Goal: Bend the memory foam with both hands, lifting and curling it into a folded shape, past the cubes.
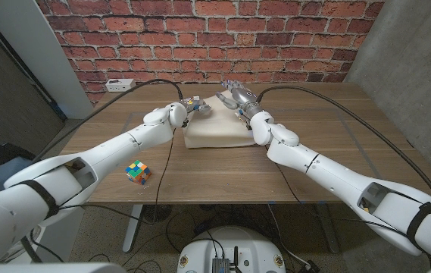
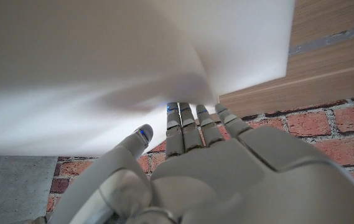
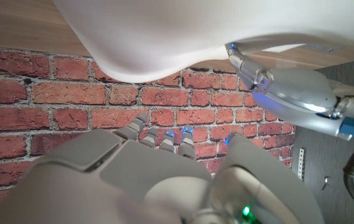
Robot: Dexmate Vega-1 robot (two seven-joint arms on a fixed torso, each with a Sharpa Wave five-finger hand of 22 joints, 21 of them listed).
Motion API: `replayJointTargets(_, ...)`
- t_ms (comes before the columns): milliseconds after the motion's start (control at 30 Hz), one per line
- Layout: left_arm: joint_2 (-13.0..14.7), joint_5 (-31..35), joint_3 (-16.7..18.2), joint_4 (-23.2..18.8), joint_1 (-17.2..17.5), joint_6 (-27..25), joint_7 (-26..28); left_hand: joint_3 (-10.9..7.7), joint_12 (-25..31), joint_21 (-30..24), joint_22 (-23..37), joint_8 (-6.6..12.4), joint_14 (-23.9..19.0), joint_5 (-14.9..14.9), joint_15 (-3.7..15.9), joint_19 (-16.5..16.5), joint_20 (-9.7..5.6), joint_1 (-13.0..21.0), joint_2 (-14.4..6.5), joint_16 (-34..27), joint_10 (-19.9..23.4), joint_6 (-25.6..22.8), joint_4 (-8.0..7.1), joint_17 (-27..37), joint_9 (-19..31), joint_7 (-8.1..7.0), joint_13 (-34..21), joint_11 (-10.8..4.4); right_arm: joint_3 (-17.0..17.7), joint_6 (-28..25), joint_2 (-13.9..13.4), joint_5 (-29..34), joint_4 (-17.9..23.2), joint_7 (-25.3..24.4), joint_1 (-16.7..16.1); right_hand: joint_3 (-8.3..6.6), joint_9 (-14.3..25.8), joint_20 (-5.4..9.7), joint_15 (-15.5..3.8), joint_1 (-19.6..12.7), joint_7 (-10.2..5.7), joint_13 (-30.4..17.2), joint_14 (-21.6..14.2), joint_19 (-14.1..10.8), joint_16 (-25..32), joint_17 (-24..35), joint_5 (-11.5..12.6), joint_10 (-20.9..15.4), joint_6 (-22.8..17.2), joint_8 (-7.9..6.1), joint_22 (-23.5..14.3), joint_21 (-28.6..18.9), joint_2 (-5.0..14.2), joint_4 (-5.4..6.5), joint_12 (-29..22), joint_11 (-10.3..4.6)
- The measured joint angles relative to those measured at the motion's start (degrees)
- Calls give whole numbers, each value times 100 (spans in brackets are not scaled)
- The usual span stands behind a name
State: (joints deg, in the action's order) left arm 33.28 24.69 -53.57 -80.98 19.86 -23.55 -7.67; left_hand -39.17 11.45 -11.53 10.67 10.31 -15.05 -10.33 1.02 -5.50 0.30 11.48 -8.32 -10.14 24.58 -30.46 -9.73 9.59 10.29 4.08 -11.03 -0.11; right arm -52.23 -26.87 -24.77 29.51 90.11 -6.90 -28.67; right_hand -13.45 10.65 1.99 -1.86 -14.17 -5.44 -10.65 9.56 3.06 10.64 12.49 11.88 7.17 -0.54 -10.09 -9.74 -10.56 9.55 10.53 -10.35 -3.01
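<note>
Now, step in hand: starting the curl, as I judge it; the memory foam (image 1: pixel 213 132) lies on the wooden table (image 1: pixel 336 144) between the two hands, its far edge already raised.
Left hand (image 1: pixel 193 105): at the foam's far left corner; in the left wrist view its fingers (image 2: pixel 192 127) reach up to the underside of the lifted fold, extended and close together; whether the thumb closes on the foam I cannot tell.
Right hand (image 1: pixel 234 98): at the far right corner, just beside the left hand; fingers extended low in its own view with the foam's rounded edge beyond them; touching or apart, I cannot tell.
Cube: a coloured puzzle cube (image 1: pixel 137 172) sits well back from the left hand, beside its forearm.
Doing it well: raise both corners together and evenly; roll the edge back toward the wrists; keep both holds broad so the soft slab does not slip or spring flat; keep the forearm clear of the cube.
</note>
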Motion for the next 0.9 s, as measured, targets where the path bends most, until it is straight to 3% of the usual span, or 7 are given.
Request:
replayJointTargets(200, 3, 16, 2, -7, 3, -30, -5, 0, 0, -15, 0, 8, 0, 0, 0, 0, 0, -1, -2, 0, 0, 0, 0, 0, -1, 0, -5, 0, -207, -29, -9, 2, 44, 23, 187, 81, 0, 5, 0, 312, 31, 0, -1, 84, 35, -26, 29, -8, 170, 35, 0, 0, -122, 14, -37, 158)
replayJointTargets(233, 34, 18, 22, -94, 40, -35, -7, 0, 0, -37, 0, 8, 0, 0, 0, 0, 0, -23, -23, 0, 0, 0, 0, 0, -1, 0, -5, 0, -236, -646, -12, 50, 49, 541, 211, 92, 0, -1, 0, 385, 44, 0, -1, 78, 63, -36, 43, -49, 182, 12, 0, 0, -133, 4, -53, 198)
replayJointTargets(367, 34, 30, 22, -94, 40, -56, -10, 0, 0, -38, 1, 8, 0, 0, 0, 0, 0, -23, -23, 0, 0, 0, 0, 1, -1, 0, -6, 0, -381, -646, -20, 50, 68, 541, 331, 137, -17, -66, 1, 522, 67, 0, -1, -52, 101, -53, 65, -122, 240, 12, 15, -30, -210, 5, -68, 334)
replayJointTargets(500, 69, 43, 43, -199, 83, -83, -12, 0, -1, -38, 1, 8, 0, 0, 0, 0, 0, -53, 8, 0, 0, 0, 0, 0, -1, 0, -8, 0, -582, -1227, -31, 104, 71, 1040, 493, 137, -26, -67, 1, 624, 50, -1, -2, -93, 111, -80, 90, -120, 294, 12, 16, -30, -217, 5, -91, 325)
replayJointTargets(667, 101, 53, 72, -285, 123, -108, -7, 0, 0, -38, 1, 8, 0, 0, 0, 0, 0, -53, 8, 0, -19, 0, 0, 1, -2, 0, -11, -19, -952, -1630, -15, 233, 12, 1478, 758, 27, -26, 6, 1, 656, -65, -1, -2, -17, 32, -123, 169, 99, 574, 12, 19, -29, -252, -48, -23, 96)
replayJointTargets(833, 145, 53, 128, -375, 180, -110, 44, 0, 0, -38, 1, 12, 0, 0, 0, 0, 0, -71, 26, 0, -19, 31, 0, 1, -1, -32, -20, -20, -1263, -1923, 40, 345, -112, 1883, 976, -17, -26, -7, 1, 679, -59, -1, -2, 10, 32, -134, 192, 210, 776, 38, 29, -24, -276, -81, -23, 129)
replayJointTargets(900, 169, 51, 161, -419, 208, -109, 70, -24, 0, -38, 1, 28, -1, 0, 0, 0, 0, -77, 29, 0, -18, 83, 25, 2, 0, -84, -18, -20, -1393, -2012, 68, 371, -184, 2011, 1073, -59, -26, -91, 1, 679, -53, -1, -2, -74, 32, -158, 192, 218, 826, 38, 28, -24, -275, -123, -23, 136)
